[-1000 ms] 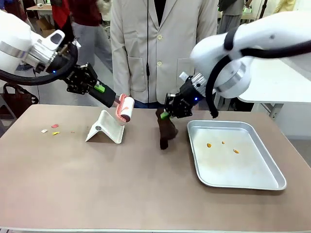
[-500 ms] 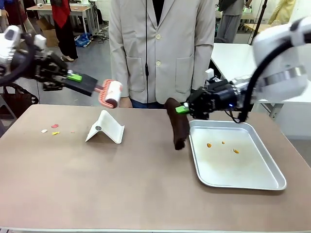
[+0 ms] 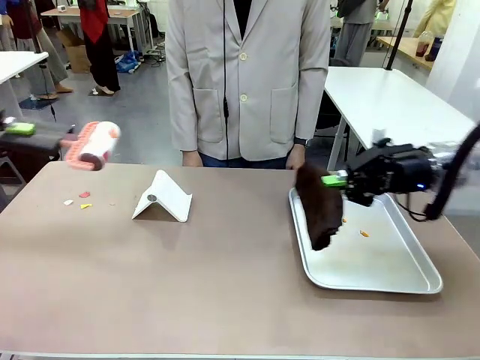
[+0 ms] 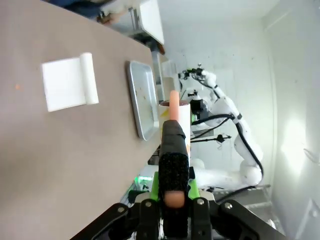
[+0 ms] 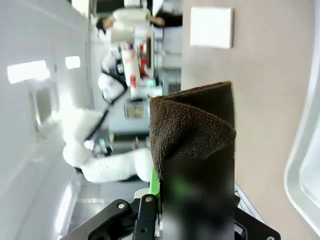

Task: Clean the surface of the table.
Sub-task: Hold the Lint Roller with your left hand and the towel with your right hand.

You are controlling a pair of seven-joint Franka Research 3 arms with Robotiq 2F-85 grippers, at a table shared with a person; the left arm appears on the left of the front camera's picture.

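Left arm cut off at the frame edge. The left pincer (image 3: 52, 139) is motion-blurred, clamped on the handle of a lint roller (image 3: 94, 144). The right pincer (image 3: 339, 180) has its tips buried in a brown cloth (image 3: 318, 206) and is clamped on it; its wrist view blurs them.

Counter (image 3: 187, 277): matte taupe top, pale edge, spread below both pincers. Coloured crumbs (image 3: 79, 200) lie below the left pincer.

Right arm low, roughly level. The cloth hangs beneath its pincer over the tray (image 3: 390, 283); cannot tell whether they touch.

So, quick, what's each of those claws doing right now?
Left gripper: closed, holding a pink-handled lint roller.
Right gripper: closed, holding a brown cloth.
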